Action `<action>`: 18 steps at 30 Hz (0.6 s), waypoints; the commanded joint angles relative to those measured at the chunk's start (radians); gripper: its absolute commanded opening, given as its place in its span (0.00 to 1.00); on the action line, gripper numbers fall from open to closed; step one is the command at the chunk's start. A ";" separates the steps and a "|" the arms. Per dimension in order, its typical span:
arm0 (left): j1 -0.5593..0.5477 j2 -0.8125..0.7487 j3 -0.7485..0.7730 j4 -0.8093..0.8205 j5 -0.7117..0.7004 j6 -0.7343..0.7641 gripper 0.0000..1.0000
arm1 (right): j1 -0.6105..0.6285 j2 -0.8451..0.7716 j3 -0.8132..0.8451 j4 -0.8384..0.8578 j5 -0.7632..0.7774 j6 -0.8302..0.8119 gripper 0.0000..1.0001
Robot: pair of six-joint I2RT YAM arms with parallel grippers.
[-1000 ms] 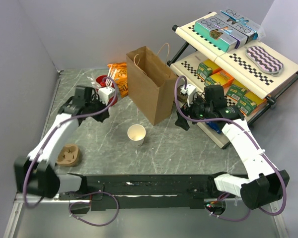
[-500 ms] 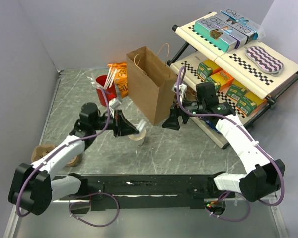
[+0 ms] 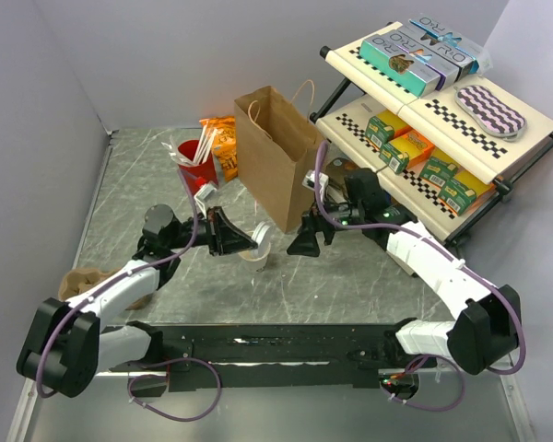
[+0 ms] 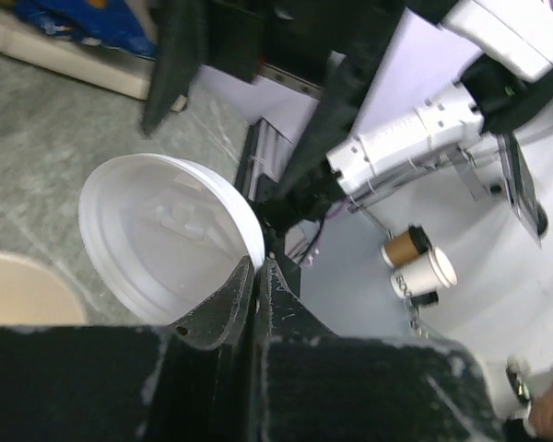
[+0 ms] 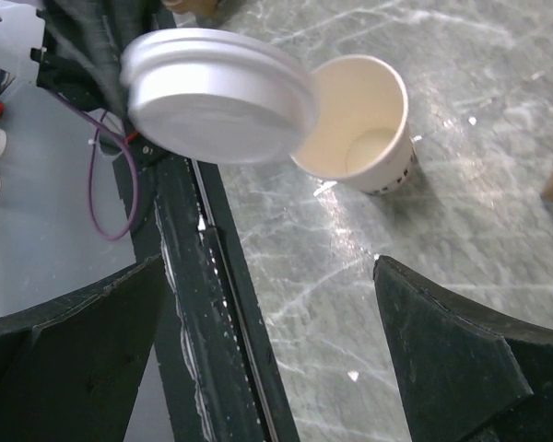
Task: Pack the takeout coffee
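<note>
My left end effector [image 4: 255,267], pinching the lid [image 4: 166,235], has brought it tilted just above the open cup [image 5: 359,129] beside my wide-open right end effector [image 3: 300,241], so I judge handing the lid over to the right comes next.

Grey marbled tabletop [image 3: 350,276]; pale lilac walls [image 3: 166,51]; two-tier checkered shelf [image 3: 442,106]

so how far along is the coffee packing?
Done: the lid is off the table, pinched at its rim by the left gripper. In hand: lid held tilted beside the open cup; right gripper open, facing the cup. Left: lid on the cup, cup into the bag.
</note>
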 commanded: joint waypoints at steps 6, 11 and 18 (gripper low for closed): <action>0.058 0.049 -0.088 0.169 -0.094 -0.154 0.01 | 0.059 0.011 -0.006 0.134 0.097 0.093 1.00; 0.060 0.086 -0.078 0.189 -0.085 -0.152 0.01 | 0.071 0.022 -0.009 0.144 0.164 0.116 1.00; 0.069 0.159 -0.065 0.215 -0.059 -0.161 0.02 | 0.076 0.082 0.004 0.183 0.176 0.154 1.00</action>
